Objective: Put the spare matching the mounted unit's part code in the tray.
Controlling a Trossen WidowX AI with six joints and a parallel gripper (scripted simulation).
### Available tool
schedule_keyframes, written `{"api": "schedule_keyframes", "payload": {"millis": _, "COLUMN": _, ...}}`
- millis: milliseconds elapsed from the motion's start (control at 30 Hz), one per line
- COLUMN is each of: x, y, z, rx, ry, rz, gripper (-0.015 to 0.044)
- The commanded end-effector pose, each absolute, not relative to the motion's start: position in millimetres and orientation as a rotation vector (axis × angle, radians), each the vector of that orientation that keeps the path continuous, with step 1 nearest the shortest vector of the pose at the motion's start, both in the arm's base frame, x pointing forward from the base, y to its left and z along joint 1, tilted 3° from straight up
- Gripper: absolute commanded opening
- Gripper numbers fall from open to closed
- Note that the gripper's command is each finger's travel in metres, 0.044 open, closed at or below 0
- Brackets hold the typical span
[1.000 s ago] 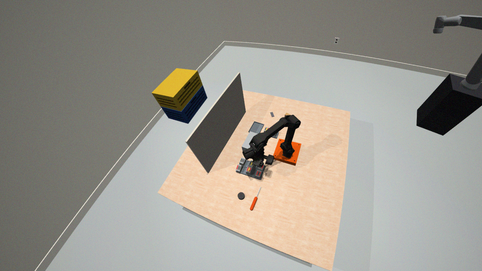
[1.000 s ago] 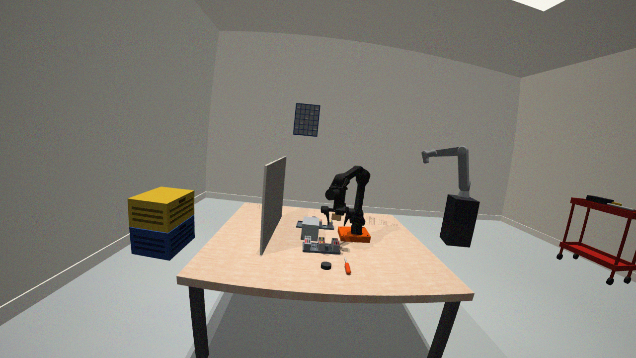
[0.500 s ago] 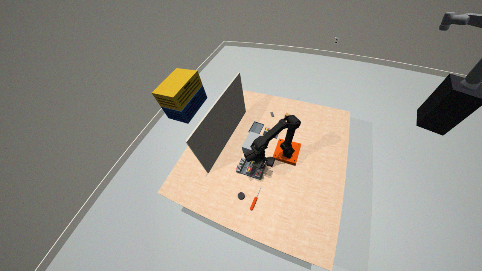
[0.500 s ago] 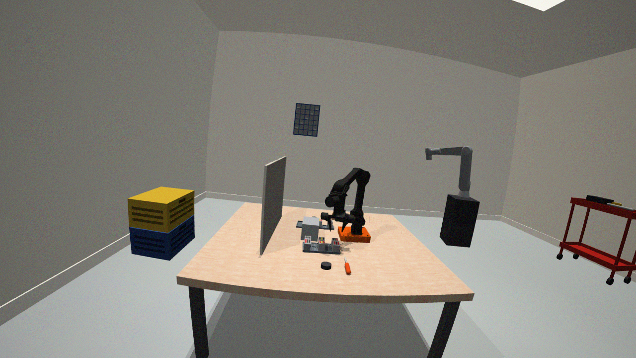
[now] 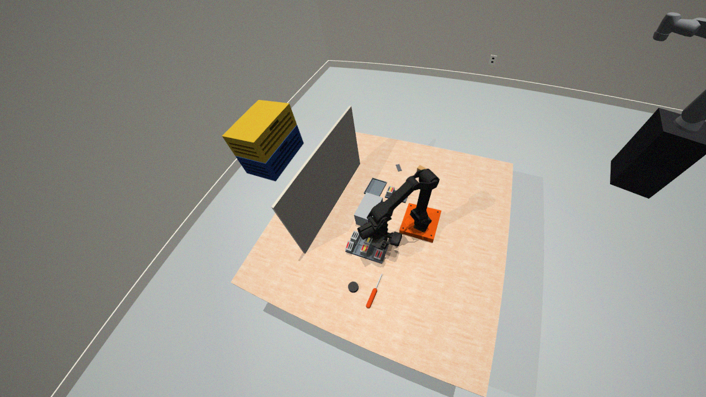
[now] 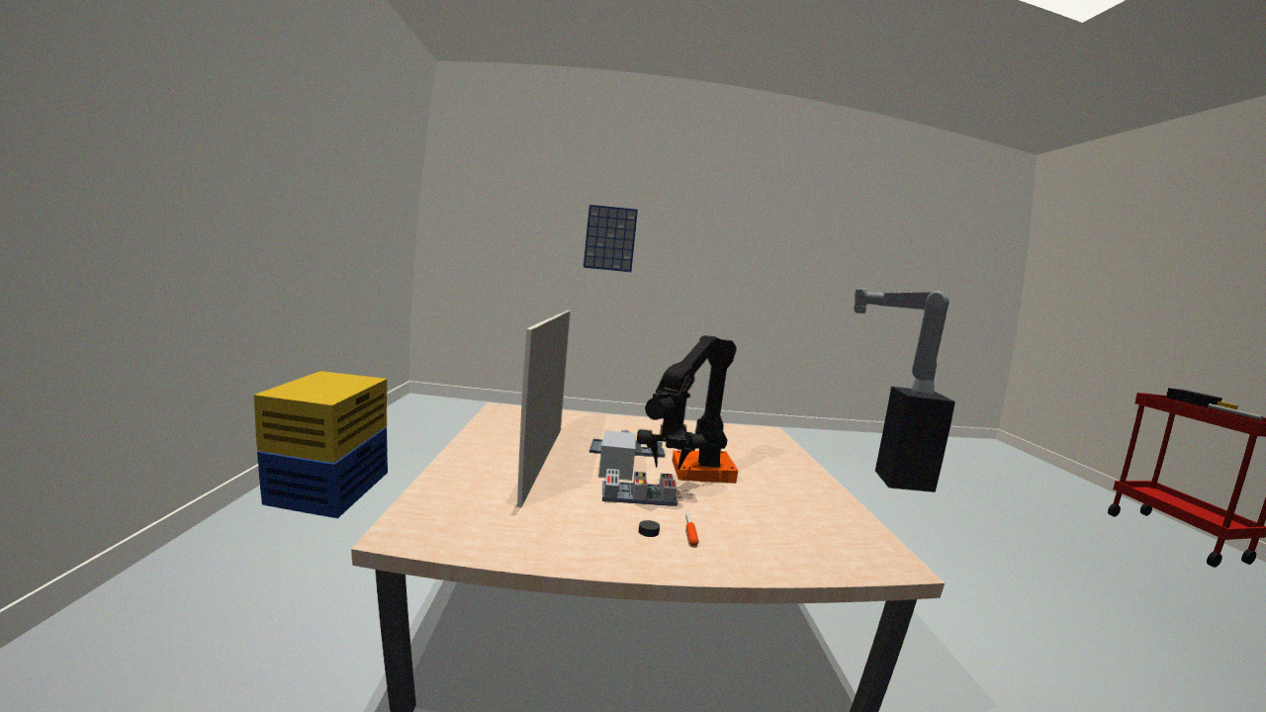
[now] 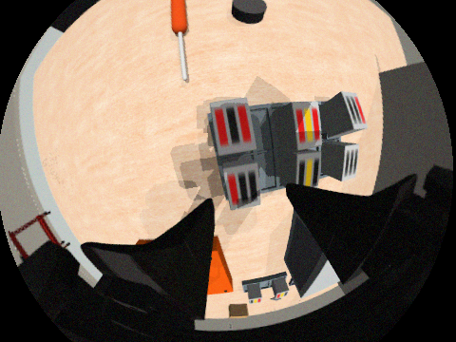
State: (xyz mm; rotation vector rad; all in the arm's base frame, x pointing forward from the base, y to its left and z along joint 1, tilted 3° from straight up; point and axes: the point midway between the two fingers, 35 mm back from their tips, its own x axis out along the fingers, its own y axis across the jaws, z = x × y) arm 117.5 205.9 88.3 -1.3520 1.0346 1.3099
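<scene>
From above, the gripper [image 5: 376, 240] hung over the rack of spares [image 5: 365, 245], beside the mounted unit [image 5: 366, 208].

Side-on, it hovered just above the rack.

Through the wrist camera, its fingers stood partly open, holding nothing.

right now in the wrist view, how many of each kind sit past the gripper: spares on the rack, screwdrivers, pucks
spares on the rack: 6
orange-handled screwdriver: 1
black puck: 1
total: 8
</scene>
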Motion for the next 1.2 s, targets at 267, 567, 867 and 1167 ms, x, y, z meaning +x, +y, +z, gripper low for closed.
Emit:
{"api": "schedule_keyframes", "payload": {"millis": 267, "x": 119.3, "y": 205.2, "z": 66.4, "rx": -1.359, "ry": 1.04, "rz": 1.309, "gripper": 0.03}}
{"api": "schedule_keyframes", "payload": {"millis": 567, "x": 120.1, "y": 204.8, "z": 51.3, "rx": -1.359, "ry": 1.04, "rz": 1.309, "gripper": 0.03}}
{"api": "schedule_keyframes", "payload": {"millis": 867, "x": 120.4, "y": 203.5, "z": 36.6, "rx": -1.36, "ry": 1.041, "rz": 1.309, "gripper": 0.03}}
{"api": "schedule_keyframes", "payload": {"millis": 1167, "x": 120.3, "y": 202.1, "z": 26.1, "rx": -1.36, "ry": 1.041, "rz": 1.309, "gripper": 0.03}}
